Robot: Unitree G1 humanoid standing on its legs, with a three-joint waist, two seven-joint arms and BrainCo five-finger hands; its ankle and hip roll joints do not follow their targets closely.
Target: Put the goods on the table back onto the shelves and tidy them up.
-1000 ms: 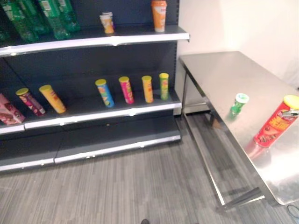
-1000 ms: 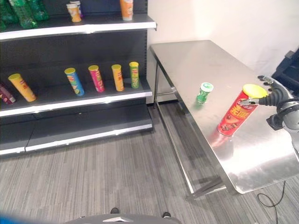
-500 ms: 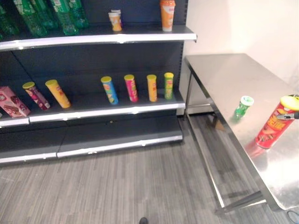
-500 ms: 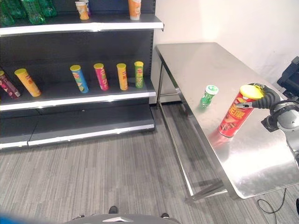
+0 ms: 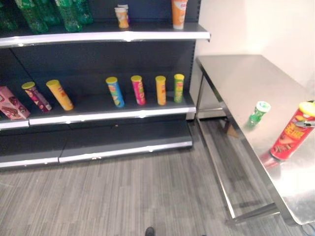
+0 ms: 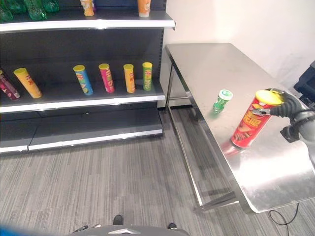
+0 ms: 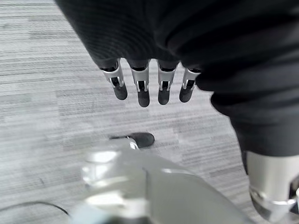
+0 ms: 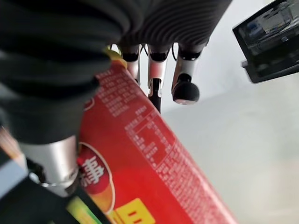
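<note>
A tall red chip can [image 6: 250,126] with a yellow lid stands on the steel table [image 6: 216,64] near its left edge. My right hand [image 6: 287,105] is at the can's top: the thumb lies on its front and the fingers [image 8: 185,88] reach straight past its far side, and the hand is closing. In the right wrist view the red can [image 8: 145,154] runs between thumb and fingers. A small green bottle [image 6: 222,100] with a white cap stands a little further along the table. My left hand [image 7: 149,84] hangs open over the floor.
The dark shelf unit [image 5: 113,115] stands left of the table. Its middle shelf holds several chip cans [image 5: 139,90] and a pink box [image 5: 12,102]. The top shelf carries green bottles [image 5: 29,12], cups [image 5: 121,16] and an orange can [image 5: 179,12]. A black device [image 6: 306,81] sits right of the table.
The camera has shifted, so the whole scene sits differently. My right hand has moved in from beside the can's lid to around its top. The can stands where it was.
</note>
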